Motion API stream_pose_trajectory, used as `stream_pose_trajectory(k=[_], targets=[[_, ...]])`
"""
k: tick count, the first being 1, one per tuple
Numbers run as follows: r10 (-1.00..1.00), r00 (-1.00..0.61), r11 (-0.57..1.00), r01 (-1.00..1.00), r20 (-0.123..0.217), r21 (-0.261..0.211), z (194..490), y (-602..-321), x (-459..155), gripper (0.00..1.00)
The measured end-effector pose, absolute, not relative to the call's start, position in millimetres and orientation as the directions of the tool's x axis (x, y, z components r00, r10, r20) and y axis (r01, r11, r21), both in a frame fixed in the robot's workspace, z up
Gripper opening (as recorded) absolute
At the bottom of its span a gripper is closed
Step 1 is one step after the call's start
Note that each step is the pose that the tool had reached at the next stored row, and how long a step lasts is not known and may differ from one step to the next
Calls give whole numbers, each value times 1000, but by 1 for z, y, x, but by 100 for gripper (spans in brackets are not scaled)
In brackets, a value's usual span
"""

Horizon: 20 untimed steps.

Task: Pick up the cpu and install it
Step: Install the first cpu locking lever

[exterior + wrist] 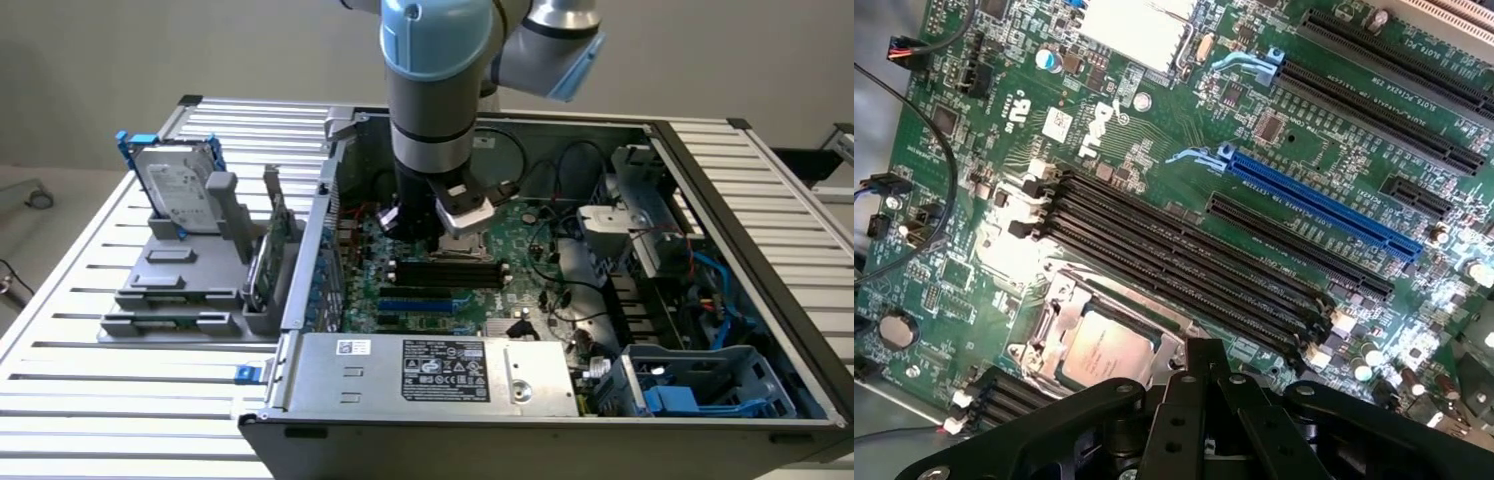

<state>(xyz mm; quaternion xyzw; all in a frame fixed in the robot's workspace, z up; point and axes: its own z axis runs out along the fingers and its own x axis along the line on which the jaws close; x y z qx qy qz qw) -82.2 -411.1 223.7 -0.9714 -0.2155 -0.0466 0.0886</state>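
The cpu [1104,352], judged light, stiff and fragile, is seen seated in the socket [1059,300]; the gripper [1199,400] above is closed, empty.

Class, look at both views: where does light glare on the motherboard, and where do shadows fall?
Wrist view: a bright glare patch washes out the motherboard beside the memory slots, and the cpu top shines pale. Exterior view: the arm shades the board beneath it, and the case interior is dim.

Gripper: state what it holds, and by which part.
Nothing is held. The gripper is shut and empty above the cpu, which sits in the motherboard socket.
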Motion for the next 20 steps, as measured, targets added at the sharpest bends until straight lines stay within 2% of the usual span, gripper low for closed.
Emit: stream_pose_trajectory(k=[20], targets=[[357,926,-917,373,124,-144,205,-402,-89,11]])
